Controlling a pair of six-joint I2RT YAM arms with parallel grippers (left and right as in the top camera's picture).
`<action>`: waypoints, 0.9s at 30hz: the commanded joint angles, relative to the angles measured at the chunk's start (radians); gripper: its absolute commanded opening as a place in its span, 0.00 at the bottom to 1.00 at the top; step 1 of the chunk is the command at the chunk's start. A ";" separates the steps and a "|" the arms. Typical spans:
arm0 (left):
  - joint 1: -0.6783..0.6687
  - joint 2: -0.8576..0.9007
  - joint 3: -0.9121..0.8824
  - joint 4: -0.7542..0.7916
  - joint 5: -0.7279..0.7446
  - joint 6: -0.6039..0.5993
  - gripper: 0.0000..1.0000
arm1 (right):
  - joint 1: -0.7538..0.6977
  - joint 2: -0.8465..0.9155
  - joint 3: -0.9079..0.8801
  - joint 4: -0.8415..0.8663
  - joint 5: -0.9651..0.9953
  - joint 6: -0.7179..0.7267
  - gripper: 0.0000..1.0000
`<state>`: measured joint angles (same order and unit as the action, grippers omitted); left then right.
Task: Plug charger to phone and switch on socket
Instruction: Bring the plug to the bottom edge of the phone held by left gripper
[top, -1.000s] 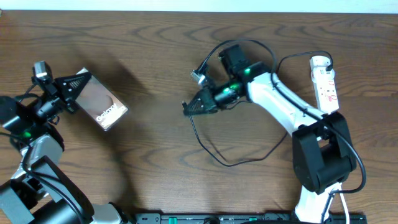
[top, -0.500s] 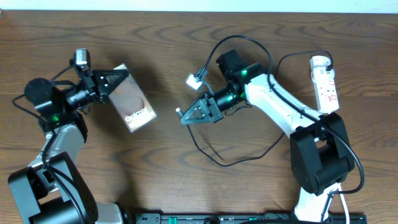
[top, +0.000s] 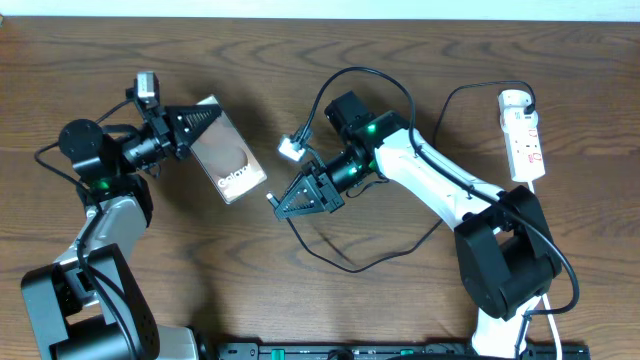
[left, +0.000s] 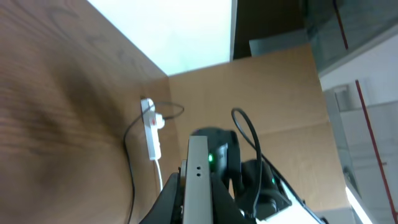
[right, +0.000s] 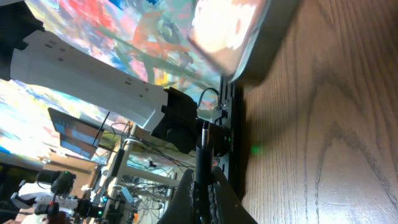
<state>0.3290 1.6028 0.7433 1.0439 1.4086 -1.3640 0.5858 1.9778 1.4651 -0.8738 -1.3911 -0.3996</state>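
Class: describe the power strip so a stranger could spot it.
From overhead, go to the right end of the wooden table, past the white link of the right arm. The power strip lies flat on the wood there, the only white bar bearing red markings.

Only a narrow gap over the brown wooden table (top: 255, 215) separates the dark glossy phone (top: 228, 163) from the right gripper (top: 277, 204). A thin black cable (top: 352, 267) loops across the table beside it.

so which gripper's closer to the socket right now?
Right. The right gripper, shut on the charger, is mid-table, well to the left of the socket. The left gripper, clamping the phone, is even further left.
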 joint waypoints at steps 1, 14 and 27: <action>-0.002 -0.015 0.020 0.006 -0.076 0.007 0.07 | 0.005 -0.001 0.012 0.008 -0.034 -0.020 0.01; -0.002 -0.016 0.020 0.006 -0.168 0.017 0.07 | 0.003 -0.001 0.012 0.201 -0.168 0.090 0.02; 0.002 -0.015 0.020 0.060 -0.188 0.029 0.07 | 0.005 0.005 0.011 0.201 -0.171 0.194 0.02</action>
<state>0.3290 1.6028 0.7433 1.0859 1.2266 -1.3525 0.5858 1.9778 1.4654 -0.6750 -1.5265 -0.2256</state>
